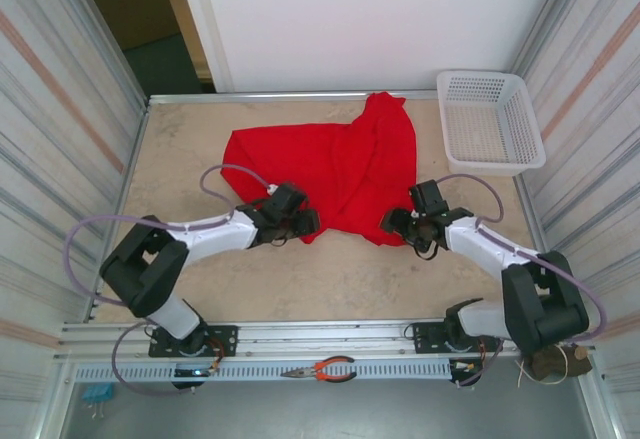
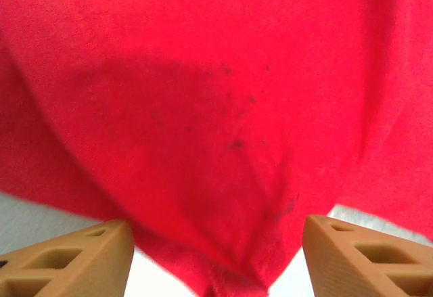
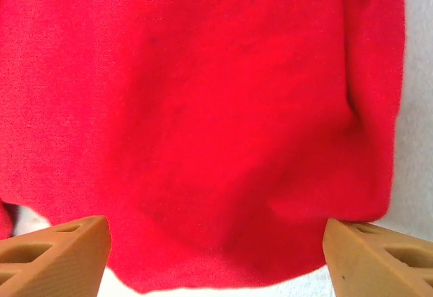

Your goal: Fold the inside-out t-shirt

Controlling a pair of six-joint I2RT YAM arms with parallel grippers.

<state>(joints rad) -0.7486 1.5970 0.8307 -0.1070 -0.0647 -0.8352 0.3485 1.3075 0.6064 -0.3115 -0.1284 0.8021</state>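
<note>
The inside-out t-shirt [image 1: 335, 164] is bright red and lies crumpled on the table's middle, one part reaching up to the back edge. My left gripper [image 1: 297, 224] sits at the shirt's near left hem, open. In the left wrist view, a bunched point of the shirt [image 2: 216, 107] hangs between the tan fingers [image 2: 81, 256], clear of both. My right gripper [image 1: 402, 225] rests at the near right hem, also open. In the right wrist view, the hem of the shirt [image 3: 203, 121] lies between the wide-apart fingers [image 3: 379, 260].
A white plastic basket [image 1: 495, 167] stands at the back right corner. Orange-handled pliers [image 1: 325, 369] lie on the rail in front of the arm bases. Striped walls close in the beige table [image 1: 330, 279] on both sides.
</note>
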